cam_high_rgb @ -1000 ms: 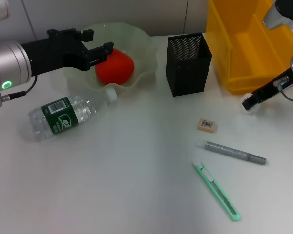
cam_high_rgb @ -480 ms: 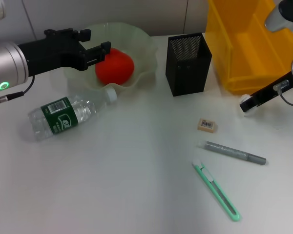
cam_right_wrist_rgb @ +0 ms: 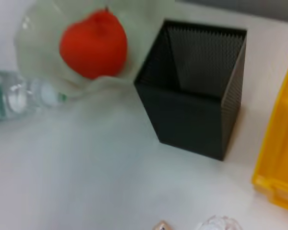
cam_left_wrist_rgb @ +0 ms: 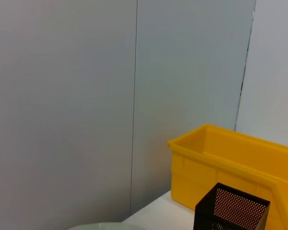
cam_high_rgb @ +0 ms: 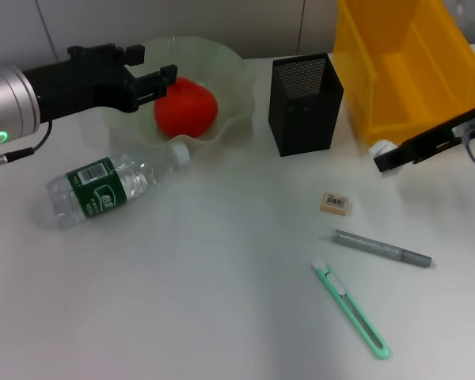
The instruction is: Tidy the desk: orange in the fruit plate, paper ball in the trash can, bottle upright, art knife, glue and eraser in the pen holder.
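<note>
Two grippers: both are in the head view, and only the right one holds anything.
Left gripper: it hovers over the near rim of the fruit plate, fingers spread a little way apart and empty.
Right gripper: it reaches in low from the right, tip just off the desk beside the trash can; I cannot tell how far its fingers are parted, and the paper ball shows in them.
Orange: it lies in the plate, so that part looks done.
Bottle: it lies on its side just in front of the plate, cap toward the plate.
Pen holder: it stands upright between plate and trash can, open at the top.
Eraser: it lies near the right gripper's tip.
Glue and art knife: they lie flat nearer the front, apart from each other.
Paper ball: it is held at the right gripper's fingertips.
Step in hand: probably the right arm taking the paper ball to the trash can.
Next move: carry the ball over the trash can and let it drop in.
Room: bare desk surrounds the eraser; the holder's tall walls and the trash can edge crowd the carry path.
</note>
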`<state>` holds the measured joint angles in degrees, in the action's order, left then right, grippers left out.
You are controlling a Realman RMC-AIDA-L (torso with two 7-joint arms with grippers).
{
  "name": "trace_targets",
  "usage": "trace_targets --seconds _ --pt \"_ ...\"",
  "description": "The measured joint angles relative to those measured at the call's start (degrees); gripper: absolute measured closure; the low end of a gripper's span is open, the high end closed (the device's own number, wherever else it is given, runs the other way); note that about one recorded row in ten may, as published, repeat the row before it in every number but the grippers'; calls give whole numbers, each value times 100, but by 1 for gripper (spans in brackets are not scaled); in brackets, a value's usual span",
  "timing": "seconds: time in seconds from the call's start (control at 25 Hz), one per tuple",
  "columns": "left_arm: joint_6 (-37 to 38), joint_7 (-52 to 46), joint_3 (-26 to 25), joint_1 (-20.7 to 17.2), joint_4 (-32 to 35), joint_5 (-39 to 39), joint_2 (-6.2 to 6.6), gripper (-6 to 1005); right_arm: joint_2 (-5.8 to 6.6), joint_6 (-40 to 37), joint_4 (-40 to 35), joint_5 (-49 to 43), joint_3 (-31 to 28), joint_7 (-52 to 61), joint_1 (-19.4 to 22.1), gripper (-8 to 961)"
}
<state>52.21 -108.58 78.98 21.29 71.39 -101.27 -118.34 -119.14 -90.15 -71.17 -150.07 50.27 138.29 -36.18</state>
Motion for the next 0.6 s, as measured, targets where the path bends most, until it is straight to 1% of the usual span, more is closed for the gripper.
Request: trace_targets --seconds 0.08,0.24,0.4,0.6 --pt "0 34 -5 -3 14 10 1 428 -3 -169 -454 95 95 121 154 560" --pt "0 157 -14 -20 15 157 2 429 -11 -319 -978 107 73 255 276 560" --pt "9 214 -76 -29 -3 255 4 429 2 -337 -1159 110 -95 264 302 560" --pt "26 223 -123 -26 -5 283 1 429 43 -187 -1169 114 -346 123 270 561"
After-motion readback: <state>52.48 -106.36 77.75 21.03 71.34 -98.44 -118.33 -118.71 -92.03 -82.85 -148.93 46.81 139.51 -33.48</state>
